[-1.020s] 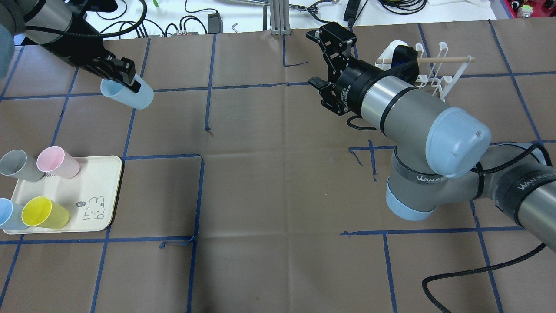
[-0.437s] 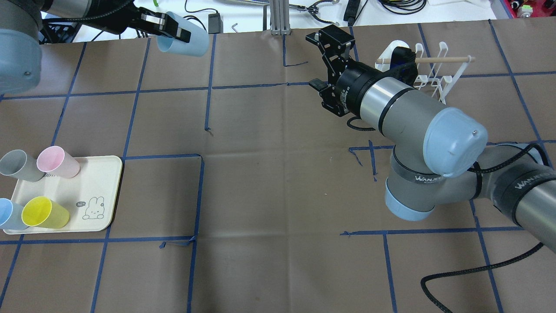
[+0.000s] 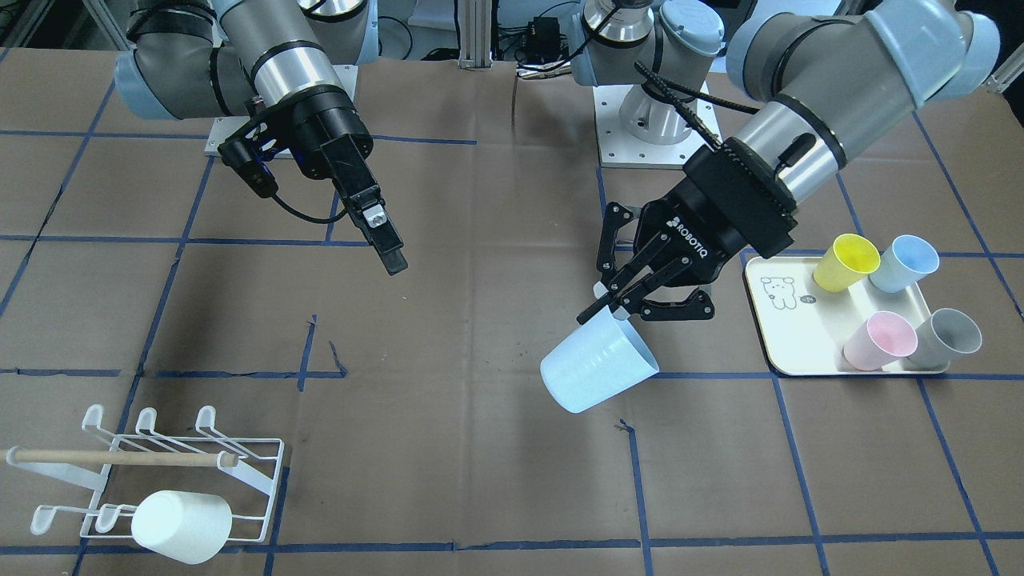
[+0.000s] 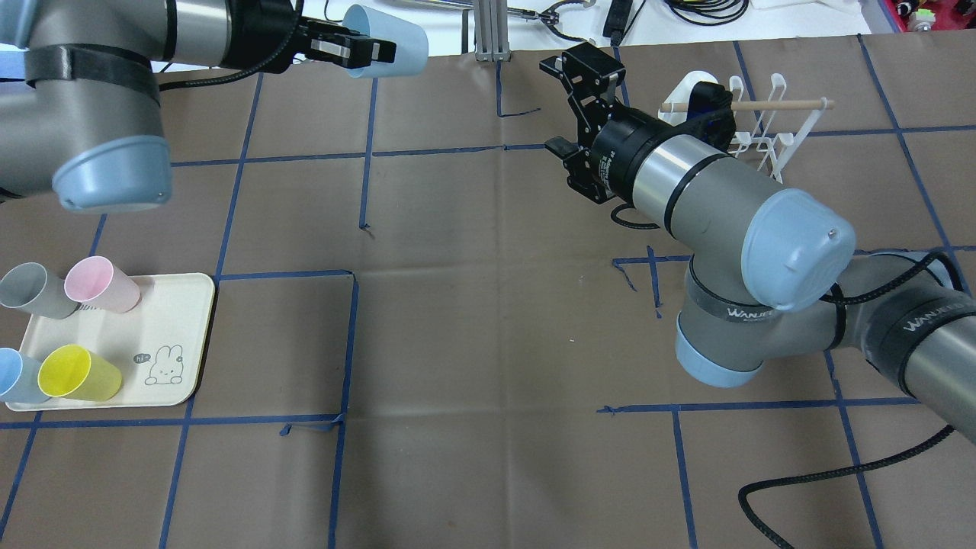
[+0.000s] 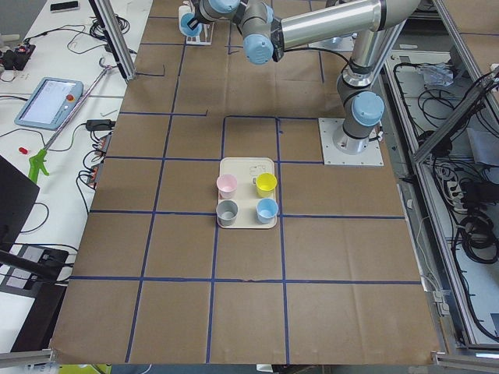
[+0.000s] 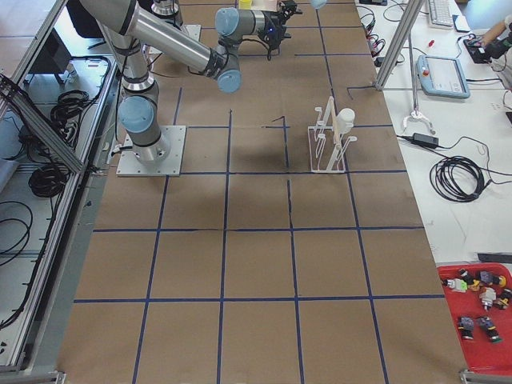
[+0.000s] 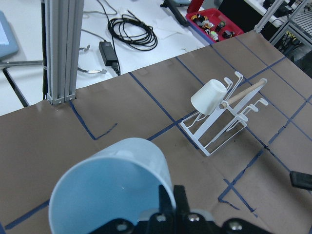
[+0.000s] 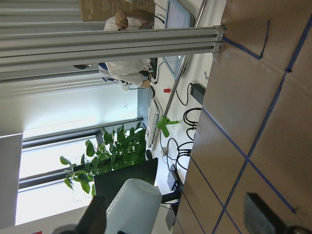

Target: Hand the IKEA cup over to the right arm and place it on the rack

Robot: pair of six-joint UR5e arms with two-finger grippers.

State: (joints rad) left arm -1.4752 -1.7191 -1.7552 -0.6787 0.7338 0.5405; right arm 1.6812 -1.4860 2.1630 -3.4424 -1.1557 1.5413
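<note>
A pale blue IKEA cup (image 4: 395, 30) hangs tilted above the table's far edge, left of centre. My left gripper (image 4: 364, 52) is shut on its rim. The front-facing view shows the same cup (image 3: 598, 370) mouth-up toward the gripper (image 3: 618, 310), clear of the table. The right arm's gripper (image 4: 547, 103) is open and empty, to the right of the cup with a gap between them. The white wire rack (image 4: 772, 126) stands behind the right wrist and carries one white cup (image 3: 181, 524). The left wrist view looks over the cup (image 7: 112, 187) at the rack (image 7: 220, 124).
A cream tray (image 4: 187, 335) at the near left holds several cups: grey, pink, blue and yellow. An aluminium post (image 4: 488, 30) and cables lie just past the table's far edge. The right arm's elbow (image 4: 793, 244) hangs over the right half. Blue tape lines grid the brown surface.
My left arm has carried the blue cup from the far left up and rightward toward the table's centre. The right gripper has barely moved and stays open.
</note>
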